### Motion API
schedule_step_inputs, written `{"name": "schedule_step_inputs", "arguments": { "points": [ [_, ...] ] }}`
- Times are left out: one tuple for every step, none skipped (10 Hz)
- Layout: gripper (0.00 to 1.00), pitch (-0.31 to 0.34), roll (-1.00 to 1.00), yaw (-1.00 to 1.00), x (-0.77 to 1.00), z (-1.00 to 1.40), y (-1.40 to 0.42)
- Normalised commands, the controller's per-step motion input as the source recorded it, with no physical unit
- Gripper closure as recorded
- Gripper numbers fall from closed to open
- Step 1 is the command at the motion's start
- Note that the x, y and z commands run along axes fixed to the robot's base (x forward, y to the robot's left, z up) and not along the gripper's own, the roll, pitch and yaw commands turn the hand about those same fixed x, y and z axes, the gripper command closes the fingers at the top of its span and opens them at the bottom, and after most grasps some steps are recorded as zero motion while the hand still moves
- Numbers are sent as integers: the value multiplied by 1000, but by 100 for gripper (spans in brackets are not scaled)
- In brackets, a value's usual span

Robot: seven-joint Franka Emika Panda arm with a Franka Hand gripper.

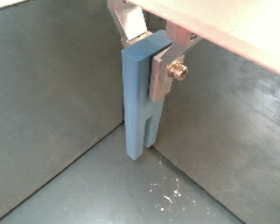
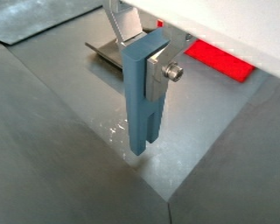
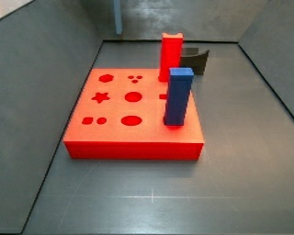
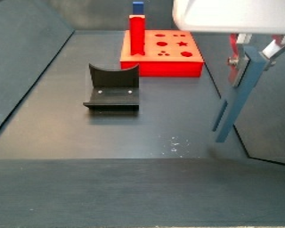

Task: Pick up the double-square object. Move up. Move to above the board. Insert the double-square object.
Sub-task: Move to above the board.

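The gripper (image 4: 255, 49) hangs over the grey floor (image 4: 133, 134), well apart from the board (image 4: 169, 52). Its fingers (image 1: 161, 77) are clamped on the top of the light-blue double-square object (image 4: 237, 93), which hangs upright below them; its lower end seems well clear of the floor.

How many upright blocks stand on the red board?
2: a red block at the board's far edge and a dark-blue block nearer the camera. The hand holds a light-blue piece off the board. None seems hidden.
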Motion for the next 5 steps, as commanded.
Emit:
{"name": "schedule_step_inputs", "arguments": {
  "points": [
    [100,249,-149,32,233,1000,83],
    [100,225,-133,20,201,1000,65],
    [100,184,-114,19,180,1000,56],
    [100,110,-78,14,136,1000,40],
    [100,78,-54,12,113,1000,31]
  ]
}}
